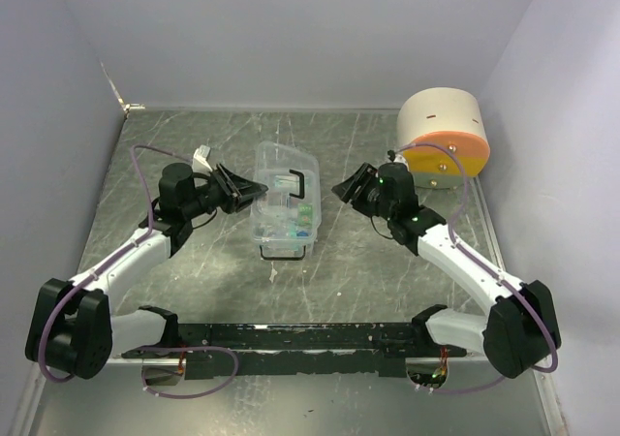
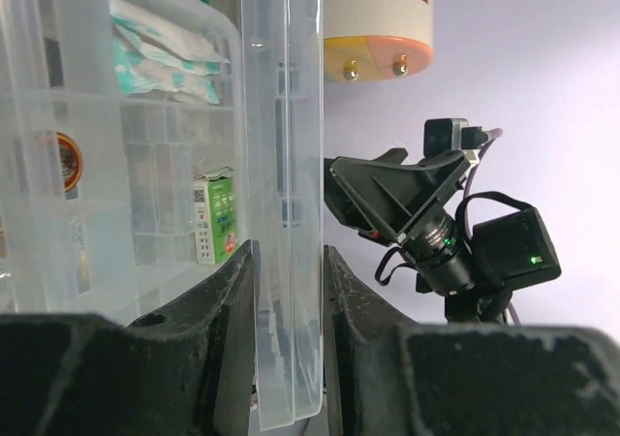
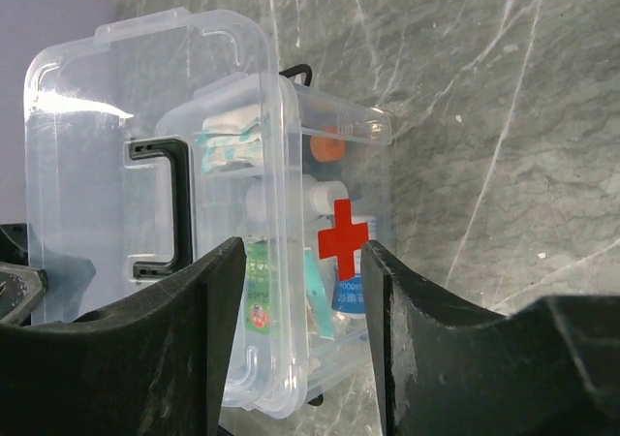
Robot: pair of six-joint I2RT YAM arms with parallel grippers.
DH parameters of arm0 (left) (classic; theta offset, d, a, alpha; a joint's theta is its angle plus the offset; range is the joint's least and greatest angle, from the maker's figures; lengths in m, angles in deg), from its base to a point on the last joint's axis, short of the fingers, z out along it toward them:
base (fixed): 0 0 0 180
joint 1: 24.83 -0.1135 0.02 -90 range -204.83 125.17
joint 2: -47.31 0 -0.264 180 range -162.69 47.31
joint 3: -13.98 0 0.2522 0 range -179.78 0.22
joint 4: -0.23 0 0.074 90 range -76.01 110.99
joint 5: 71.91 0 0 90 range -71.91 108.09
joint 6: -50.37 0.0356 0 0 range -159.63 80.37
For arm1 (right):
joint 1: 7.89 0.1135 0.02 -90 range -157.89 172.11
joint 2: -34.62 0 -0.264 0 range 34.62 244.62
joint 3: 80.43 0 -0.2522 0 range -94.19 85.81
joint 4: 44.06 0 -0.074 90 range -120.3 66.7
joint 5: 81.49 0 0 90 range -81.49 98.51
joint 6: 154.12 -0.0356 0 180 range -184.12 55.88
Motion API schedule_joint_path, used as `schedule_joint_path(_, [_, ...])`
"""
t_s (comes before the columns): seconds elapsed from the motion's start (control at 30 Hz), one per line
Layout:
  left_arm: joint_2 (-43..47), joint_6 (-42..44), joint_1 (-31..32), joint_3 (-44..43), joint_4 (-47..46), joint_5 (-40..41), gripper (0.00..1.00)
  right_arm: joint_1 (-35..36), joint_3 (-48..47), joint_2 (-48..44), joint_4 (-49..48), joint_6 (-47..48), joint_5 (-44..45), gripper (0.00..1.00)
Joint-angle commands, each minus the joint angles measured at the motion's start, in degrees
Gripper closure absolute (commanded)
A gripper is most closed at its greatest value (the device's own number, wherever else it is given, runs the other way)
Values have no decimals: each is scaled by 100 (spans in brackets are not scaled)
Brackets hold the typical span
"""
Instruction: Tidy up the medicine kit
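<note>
The clear plastic medicine kit [image 1: 287,208] stands mid-table with its lid [image 2: 281,165] swung up. Inside I see a green box [image 2: 215,213], teal packets and a white bottle; a red cross [image 3: 343,240] marks the base wall. My left gripper [image 1: 247,192] is shut on the edge of the lid, which runs between the jaws in the left wrist view [image 2: 288,339]. My right gripper [image 1: 344,189] is open and empty, a short way right of the kit, its jaws framing the box [image 3: 291,213] from a distance in the right wrist view [image 3: 302,339].
A cream cylinder with an orange base [image 1: 444,136] lies at the back right. A small white item [image 1: 201,157] lies behind my left arm. A black rail [image 1: 291,344] runs along the near edge. Grey walls close in the left, back and right.
</note>
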Motion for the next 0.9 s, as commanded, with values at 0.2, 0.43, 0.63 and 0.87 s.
schedule_joint_path(0.2, [139,387,6,151,197,-10,68,10,-184,532,-574,509,-1231,39])
schedule_joint_path(0.43, [362,1455,6,-369,1716,329,53,20,-348,1099,-658,716,-1819,38])
schedule_joint_path(0.63, [105,2276,6,-880,2738,612,28,33,-371,1240,-698,724,-2021,40])
schedule_joint_path(0.87, [-202,2979,6,-1271,3325,982,23,31,-448,1246,-584,766,-1998,44])
